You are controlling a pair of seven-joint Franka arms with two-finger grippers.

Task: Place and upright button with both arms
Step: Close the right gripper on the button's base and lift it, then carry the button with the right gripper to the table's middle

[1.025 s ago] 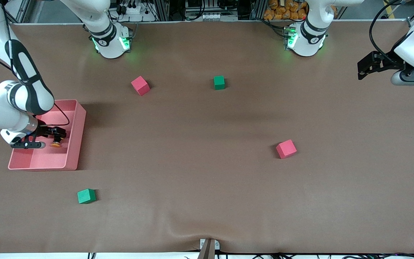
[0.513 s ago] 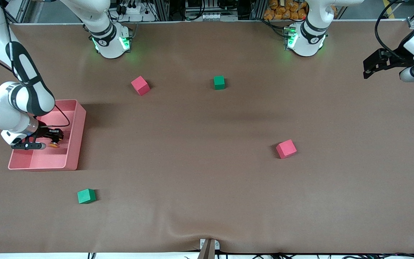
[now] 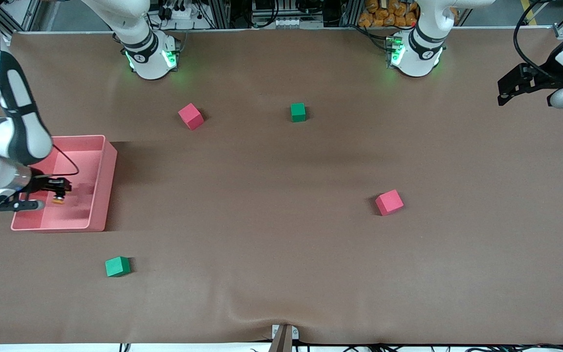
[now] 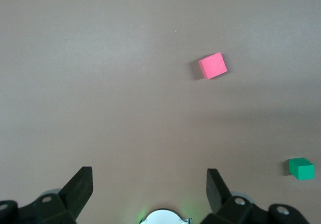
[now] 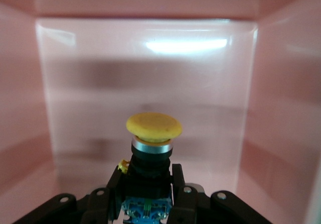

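Observation:
The button has a round yellow cap, a black body and a bluish end. My right gripper is shut on its black body, cap pointing away from the wrist. In the front view the right gripper holds the button over the inside of the pink tray, whose walls surround it in the right wrist view. My left gripper hangs open over the left arm's end of the table. Nothing lies between its spread fingers.
Four foam cubes lie on the brown table. A red one and a green one sit near the bases. Another red and another green lie nearer the front camera. The left wrist view shows a red cube and a green cube.
My right gripper has shut on the button and drawn it toward the right arm's end of the tray. The left arm has pulled a little farther toward its own end of the table.

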